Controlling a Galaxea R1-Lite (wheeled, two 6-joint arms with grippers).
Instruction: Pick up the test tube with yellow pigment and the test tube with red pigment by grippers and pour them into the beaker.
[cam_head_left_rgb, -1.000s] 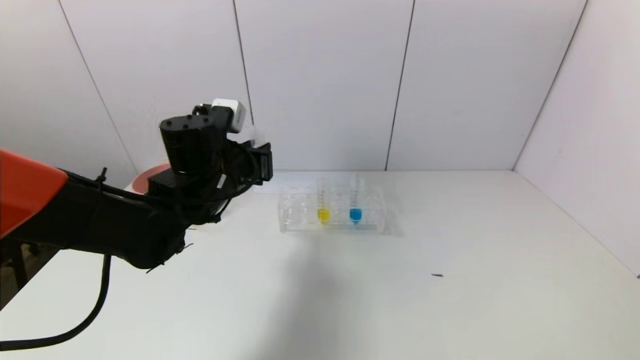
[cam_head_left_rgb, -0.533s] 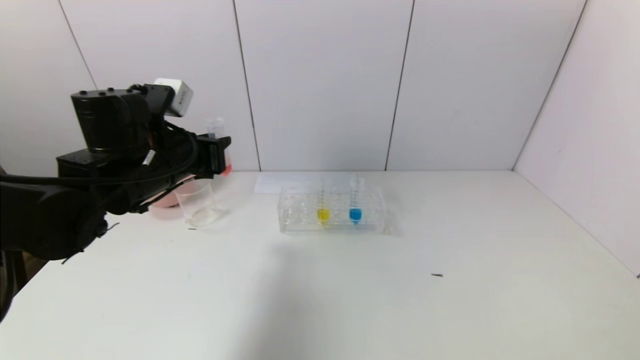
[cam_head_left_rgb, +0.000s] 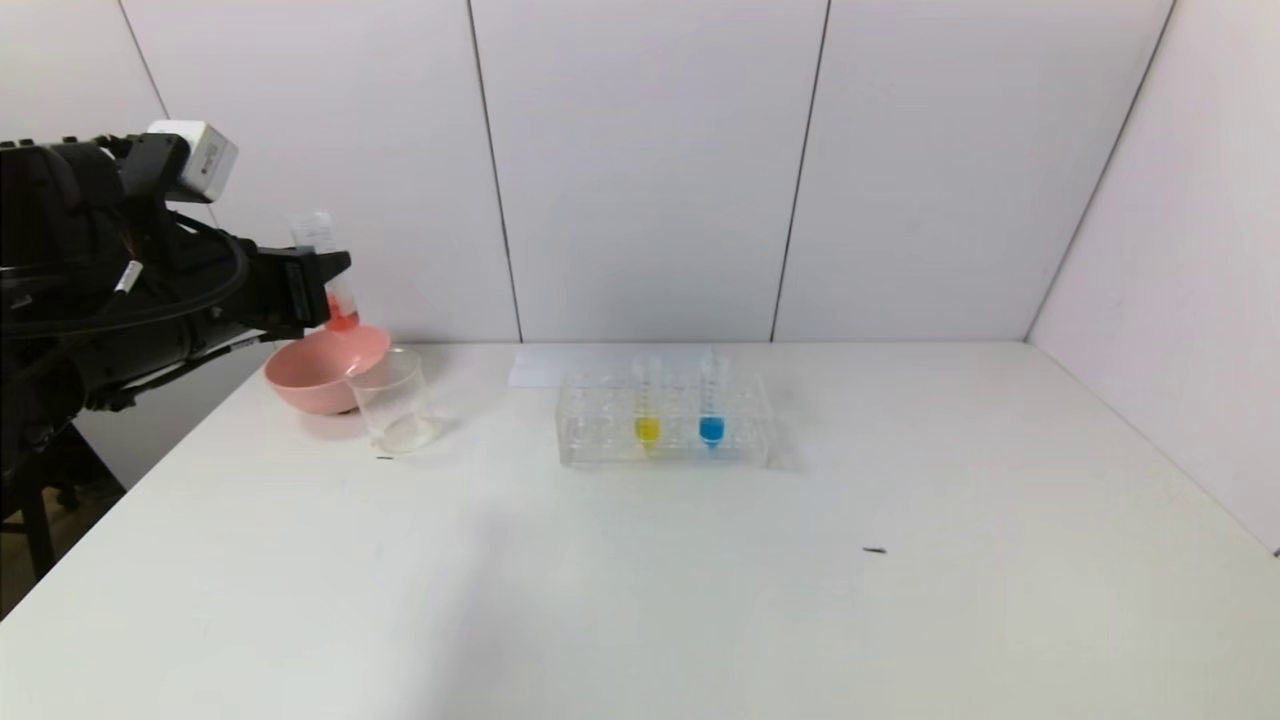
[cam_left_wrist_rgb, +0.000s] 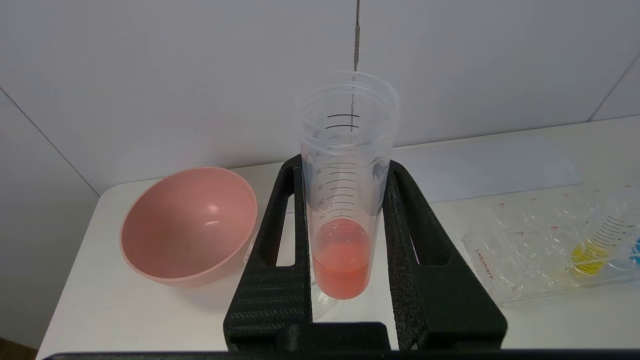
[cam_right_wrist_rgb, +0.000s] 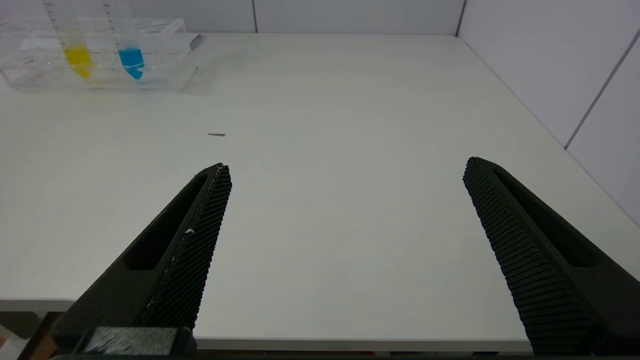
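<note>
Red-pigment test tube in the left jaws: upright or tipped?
Upright: the clear test tube with red pigment stands mouth up, liquid pooled at its rounded tip.

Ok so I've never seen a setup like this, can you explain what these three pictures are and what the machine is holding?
It is a two-armed robot at a white table. One picture looks down from its head; the other two come from cameras on its wrists. In the head view the left gripper is raised at the table's far left, shut on the test tube with red pigment, held upright above the pink bowl and the clear beaker. The tube rack in the middle holds the test tube with yellow pigment and a blue-tipped tube. The right gripper waits open at the near edge, holding nothing.
</note>
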